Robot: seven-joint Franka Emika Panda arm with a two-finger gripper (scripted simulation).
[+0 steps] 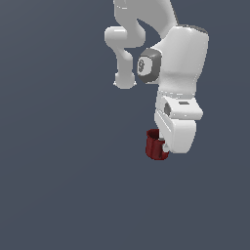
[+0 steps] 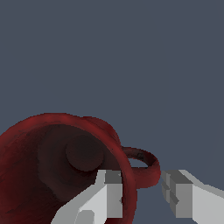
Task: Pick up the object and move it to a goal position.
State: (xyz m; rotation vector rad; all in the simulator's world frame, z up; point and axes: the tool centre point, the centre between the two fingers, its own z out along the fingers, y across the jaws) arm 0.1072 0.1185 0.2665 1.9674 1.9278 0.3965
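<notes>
The object is a small dark red mug (image 1: 155,145) with a dark inside. In the exterior view it sits against the lower end of my white gripper (image 1: 166,145), whose body partly covers it. Up close in the wrist view the mug (image 2: 52,157) fills the lower part of the picture, with its handle (image 2: 146,168) sticking out sideways. One finger (image 2: 111,194) is inside the cup against the wall and the other finger (image 2: 177,197) is outside by the handle. My gripper (image 2: 142,194) is shut on the mug's wall and handle root.
The white arm (image 1: 146,29) rises from the gripper to the top of the exterior view. All around is plain dark grey-blue ground with no other object in view.
</notes>
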